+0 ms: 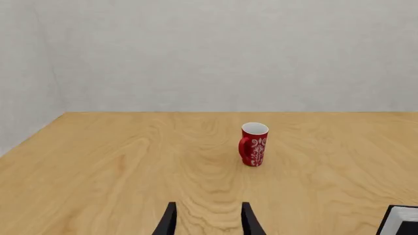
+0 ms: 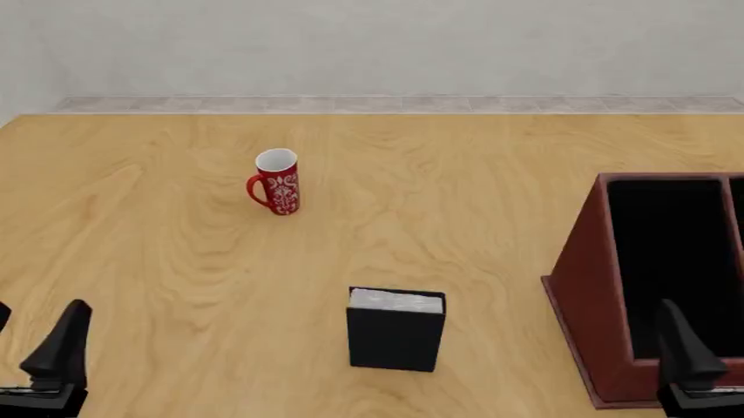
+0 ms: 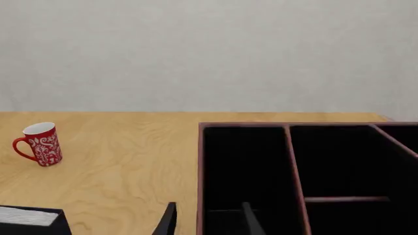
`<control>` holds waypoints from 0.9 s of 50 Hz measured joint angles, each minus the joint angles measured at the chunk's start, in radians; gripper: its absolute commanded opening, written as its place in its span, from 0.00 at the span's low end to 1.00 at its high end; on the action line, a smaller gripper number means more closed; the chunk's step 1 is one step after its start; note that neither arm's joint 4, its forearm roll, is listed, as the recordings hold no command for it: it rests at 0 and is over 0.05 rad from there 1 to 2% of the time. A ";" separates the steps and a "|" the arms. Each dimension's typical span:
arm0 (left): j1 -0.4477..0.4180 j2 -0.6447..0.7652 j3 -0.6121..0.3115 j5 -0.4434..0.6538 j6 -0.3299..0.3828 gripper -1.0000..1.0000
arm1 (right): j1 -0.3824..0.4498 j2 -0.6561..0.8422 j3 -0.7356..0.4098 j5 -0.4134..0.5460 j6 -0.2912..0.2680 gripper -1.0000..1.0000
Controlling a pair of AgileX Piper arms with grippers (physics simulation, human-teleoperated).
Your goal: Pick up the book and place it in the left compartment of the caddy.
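Currently: book (image 2: 395, 340) stands upright on the worktop (image 2: 465, 200), outside the caddy (image 2: 581, 296).
Left gripper (image 1: 207, 220) and right gripper (image 3: 207, 220) both empty, fingers apart; mug (image 2: 277, 182) stands beyond.

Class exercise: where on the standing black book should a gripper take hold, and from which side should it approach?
Grip the book near its top edge, fingers across its thin thickness, one on each cover. Probably come from above: it stands upright, white pages up, with free space around it.
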 measured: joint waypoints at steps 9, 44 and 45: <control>0.000 0.000 0.000 0.000 0.000 1.00 | 0.011 0.018 -0.013 -0.002 -0.021 1.00; 0.000 0.000 0.000 0.000 0.000 1.00 | 0.185 0.305 -0.321 0.092 -0.154 1.00; 0.000 0.000 0.000 0.000 0.000 1.00 | 0.191 0.319 -0.334 0.097 -0.156 1.00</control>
